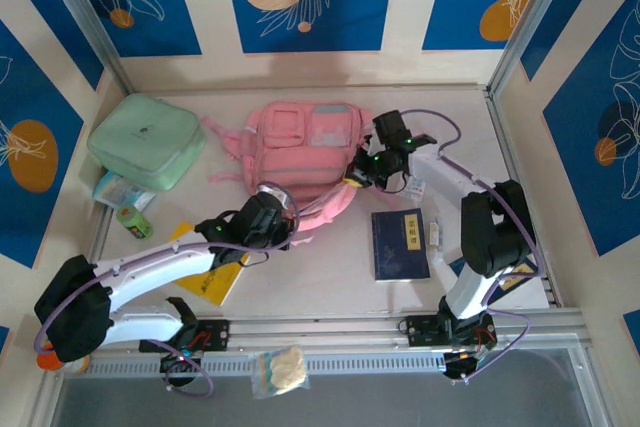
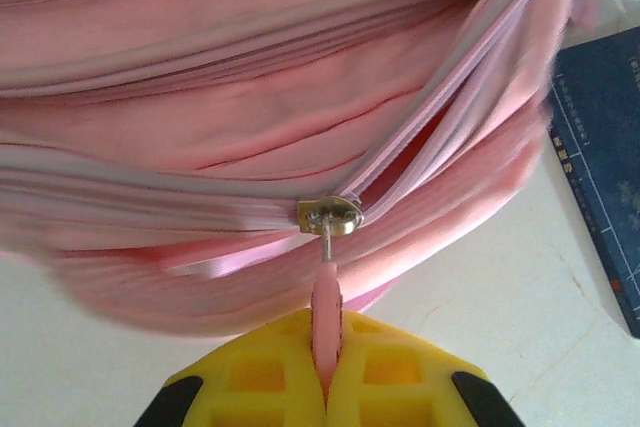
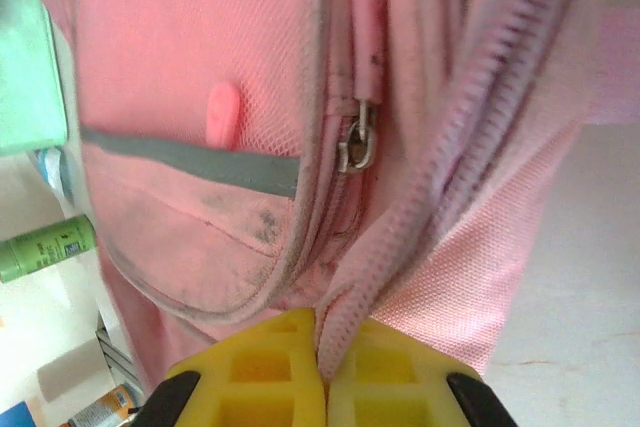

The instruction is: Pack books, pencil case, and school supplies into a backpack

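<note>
A pink backpack [image 1: 300, 142] lies flat in the middle of a pale worktop [image 1: 330, 282], and both robot arms reach into it. The left pincer [image 1: 268, 215] is at the bag's near edge; the right pincer [image 1: 372, 169] is at its right side.

Packing looks barely begun. A navy book [image 1: 400, 242] lies on the worktop to the right of the bag, and a yellow book [image 1: 215, 282] lies partly under the left arm. Both are outside the bag. A mint-green case [image 1: 145, 142] and a small green bottle [image 1: 133, 220] sit to the left. The step in hand seems to be opening the main zip, so all the loading remains.

The left wrist view adds the detail that the left pincer [image 2: 328, 335] is pressed together on the pink zip tab [image 2: 327, 297], below the metal slider [image 2: 330, 215]. To the right of the slider the zip gapes; to its left it is closed.

The right wrist view shows the right pincer [image 3: 322, 335] pinching the bag's zip edge [image 3: 400, 237], apparently to brace the fabric.
</note>
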### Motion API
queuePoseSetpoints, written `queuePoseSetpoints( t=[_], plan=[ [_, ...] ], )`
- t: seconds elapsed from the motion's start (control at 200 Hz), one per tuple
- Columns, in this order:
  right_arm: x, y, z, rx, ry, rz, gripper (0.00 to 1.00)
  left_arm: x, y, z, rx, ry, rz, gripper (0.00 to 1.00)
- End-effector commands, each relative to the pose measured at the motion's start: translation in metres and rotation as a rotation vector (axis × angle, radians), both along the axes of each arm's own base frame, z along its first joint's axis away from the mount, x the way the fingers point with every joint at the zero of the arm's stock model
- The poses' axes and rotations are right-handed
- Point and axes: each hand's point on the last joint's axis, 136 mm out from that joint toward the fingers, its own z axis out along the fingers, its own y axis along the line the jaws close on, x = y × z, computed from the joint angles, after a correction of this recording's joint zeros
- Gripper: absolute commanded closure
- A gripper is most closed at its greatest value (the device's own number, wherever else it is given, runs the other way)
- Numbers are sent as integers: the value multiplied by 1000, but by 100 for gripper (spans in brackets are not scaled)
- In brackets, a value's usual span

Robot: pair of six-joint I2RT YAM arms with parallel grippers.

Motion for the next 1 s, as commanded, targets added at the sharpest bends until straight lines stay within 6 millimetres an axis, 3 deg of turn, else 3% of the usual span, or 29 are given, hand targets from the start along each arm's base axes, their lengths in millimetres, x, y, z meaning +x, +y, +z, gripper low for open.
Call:
queuePoseSetpoints(
  t=[0.0,0.1,0.275,0.38,0.49,0.605,0.845,0.995],
  plan=[
    [24,-5,23,11,-118,46,100,-3,14,-11,17,44,11,100],
    [18,-1,23,8,-105,60,99,6,12,-6,25,28,15,100],
    [-13,-2,23,33,-37,45,58,17,-5,10,-31,-3,-1,100],
    [-41,9,21,138,41,19,46,21,-13,14,-64,-9,-7,100],
    [-72,35,26,247,101,42,43,22,-21,14,-90,-4,-23,100],
    [-92,50,12,227,152,-35,36,22,-22,12,-89,4,-26,100],
    [-77,79,-21,169,209,-175,35,23,-31,13,-117,8,-40,100],
    [-64,88,-33,85,181,-130,48,20,-32,13,-116,6,-56,100]
  ],
)
